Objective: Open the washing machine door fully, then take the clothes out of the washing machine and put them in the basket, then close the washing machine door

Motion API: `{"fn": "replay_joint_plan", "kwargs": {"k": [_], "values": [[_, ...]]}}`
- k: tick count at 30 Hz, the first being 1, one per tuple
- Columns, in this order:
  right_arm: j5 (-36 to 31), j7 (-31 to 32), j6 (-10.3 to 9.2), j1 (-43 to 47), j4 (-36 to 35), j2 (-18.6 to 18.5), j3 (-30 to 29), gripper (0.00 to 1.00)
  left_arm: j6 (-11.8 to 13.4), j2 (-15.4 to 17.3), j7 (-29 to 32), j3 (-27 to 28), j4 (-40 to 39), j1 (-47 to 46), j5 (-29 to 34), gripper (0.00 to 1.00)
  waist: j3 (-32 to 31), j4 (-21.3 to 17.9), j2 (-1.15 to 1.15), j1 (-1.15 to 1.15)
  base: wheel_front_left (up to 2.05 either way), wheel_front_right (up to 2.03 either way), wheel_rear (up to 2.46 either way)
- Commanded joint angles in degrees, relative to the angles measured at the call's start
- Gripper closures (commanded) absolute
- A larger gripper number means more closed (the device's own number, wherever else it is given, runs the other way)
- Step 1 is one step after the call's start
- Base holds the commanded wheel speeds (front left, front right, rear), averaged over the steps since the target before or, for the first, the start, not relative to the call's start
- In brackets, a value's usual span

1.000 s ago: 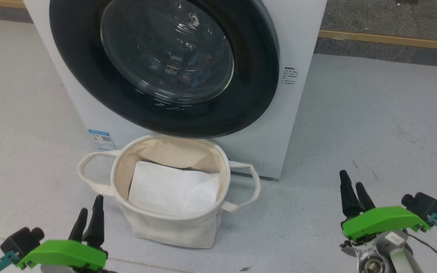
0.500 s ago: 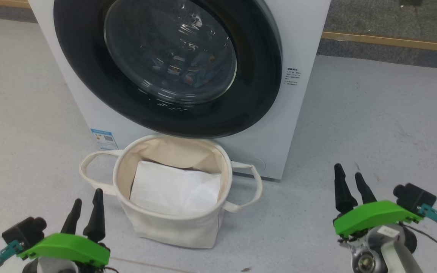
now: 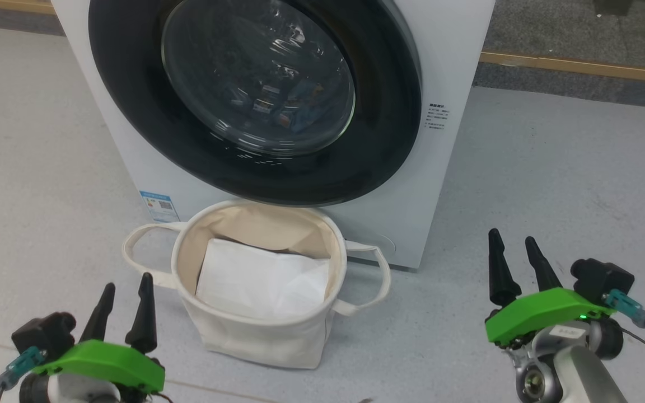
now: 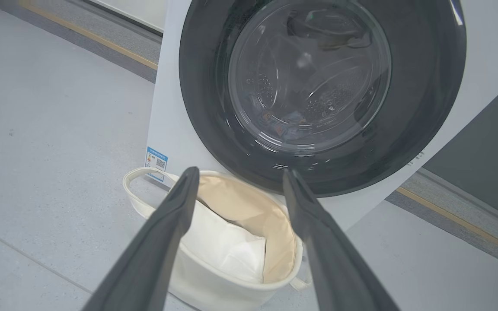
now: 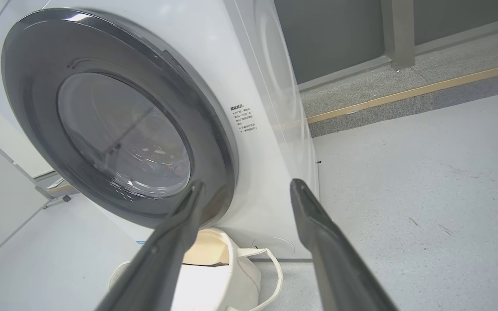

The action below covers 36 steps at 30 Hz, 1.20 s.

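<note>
Up and ahead, on the washer (image 3: 451, 50), the door (image 3: 255, 101) stands closed, its right rim nearer the right gripper (image 3: 511, 236), which is spread and empty like the left gripper (image 3: 128, 280)

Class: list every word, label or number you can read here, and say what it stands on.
Small blue sticker low on the white boxy washing machine: too small to read.
Black printed lines beside its glossy black-rimmed round door: too blurred to read.
No text can be quoted.
</note>
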Motion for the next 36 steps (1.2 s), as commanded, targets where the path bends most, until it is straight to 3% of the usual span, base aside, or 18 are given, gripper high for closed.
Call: {"fn": "replay_joint_plan", "kwargs": {"k": [1, 11, 26, 36], "values": [[-2.48, -0.95, 0.00, -3.32, -2.34, -0.38, 1.12, 0.00, 0.34, 2.16, -1.13, 1.18, -1.99, -3.70, 1.95, 0.00, -0.06, 0.06, 0.00, 0.00, 0.00, 0.00, 0.00], [-10.37, -2.79, 0.00, -4.67, -2.67, -0.45, 3.07, 0.00, 1.06, 3.64, -3.13, 0.08, -3.01, -4.52, 7.20, 0.00, -0.38, 0.24, 0.00, 0.00, 0.00, 0.00, 0.00], [-18.55, -5.14, 0.00, -6.21, -3.24, -0.53, 5.29, 0.00, -0.64, 4.56, -4.75, -0.32, -4.22, -6.09, 9.41, 0.00, -0.27, 0.45, 0.00, 0.00, 0.00, 0.00, 0.00], [-22.77, -6.82, 0.00, -7.57, -3.23, -0.60, 5.79, 0.00, -0.48, 6.32, -5.49, -2.01, -4.83, -7.54, 13.76, 0.00, -0.31, 0.72, 0.00, 0.00, 0.00, 0.00, 0.00]]}}
